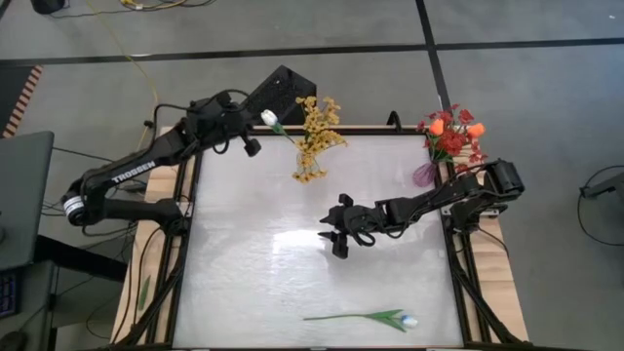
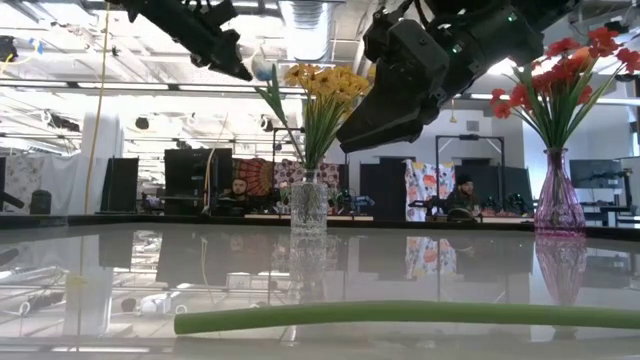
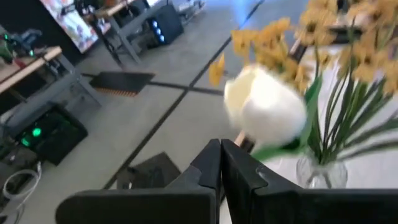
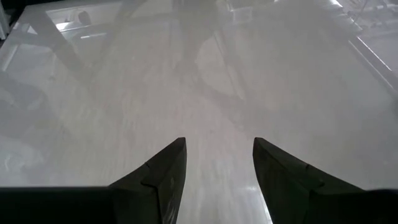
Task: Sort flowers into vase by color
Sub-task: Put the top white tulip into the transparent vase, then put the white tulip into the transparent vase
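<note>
A white tulip bud on a green stem (image 1: pixel 270 118) is sitting by the worktop's (image 1: pixel 253 263) far edge, beside the left gripper (image 1: pixel 255 125), whose fingers are pressing together; the right gripper (image 1: pixel 331 235) is hanging mid-worktop, fingers apart.

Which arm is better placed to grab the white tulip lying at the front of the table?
Probably the right. Its end effector is open over mid-table, nearer the tulip. The left end effector is shut, far back by the yellow flowers.

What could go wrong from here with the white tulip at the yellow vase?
1. The left gripper is shut beside the white tulip, with no stem visibly between its fingers; the flower may not be seated in the clear vase and could tip out.
2. The arm sits close to the yellow sprays, so retreating might drag them or topple the vase.
</note>
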### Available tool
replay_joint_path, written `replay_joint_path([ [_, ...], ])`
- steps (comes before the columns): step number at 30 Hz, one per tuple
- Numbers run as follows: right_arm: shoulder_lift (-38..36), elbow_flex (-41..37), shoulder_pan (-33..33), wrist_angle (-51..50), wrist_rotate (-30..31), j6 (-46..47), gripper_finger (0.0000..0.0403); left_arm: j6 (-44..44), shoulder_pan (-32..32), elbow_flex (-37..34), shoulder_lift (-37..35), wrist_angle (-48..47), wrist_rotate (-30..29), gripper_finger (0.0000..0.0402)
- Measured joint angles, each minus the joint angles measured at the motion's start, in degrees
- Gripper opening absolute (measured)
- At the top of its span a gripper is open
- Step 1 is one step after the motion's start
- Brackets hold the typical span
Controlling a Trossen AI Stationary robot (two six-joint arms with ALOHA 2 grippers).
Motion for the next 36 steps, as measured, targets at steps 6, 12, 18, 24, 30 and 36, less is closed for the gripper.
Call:
replay_joint_path([
  [6,0.00,0.00,0.00,-0.21,0.00,-0.02,0.0210,-0.26,-1.82,0.02,4.13,4.67,2.82,0.0000],
  [12,0.00,0.00,0.00,-0.42,0.02,0.00,0.0210,1.67,-4.20,0.02,10.49,6.74,0.36,0.0000],
  [18,0.00,0.00,0.01,-0.81,0.02,-0.04,0.0210,3.21,-4.46,0.00,12.11,7.88,-1.05,0.0000],
  [24,0.00,0.00,-0.35,-0.92,0.00,-0.04,0.0210,4.98,-4.46,0.00,8.12,7.12,-6.29,0.0000],
  [30,0.00,0.01,0.07,-0.87,-6.25,0.75,0.0210,1.42,-4.46,0.00,2.22,-3.36,-10.44,0.0000],
  [36,0.00,4.38,4.62,-7.79,-10.69,2.51,0.0210,-4.65,-7.70,-1.76,-1.93,-15.78,-10.56,0.0000],
])
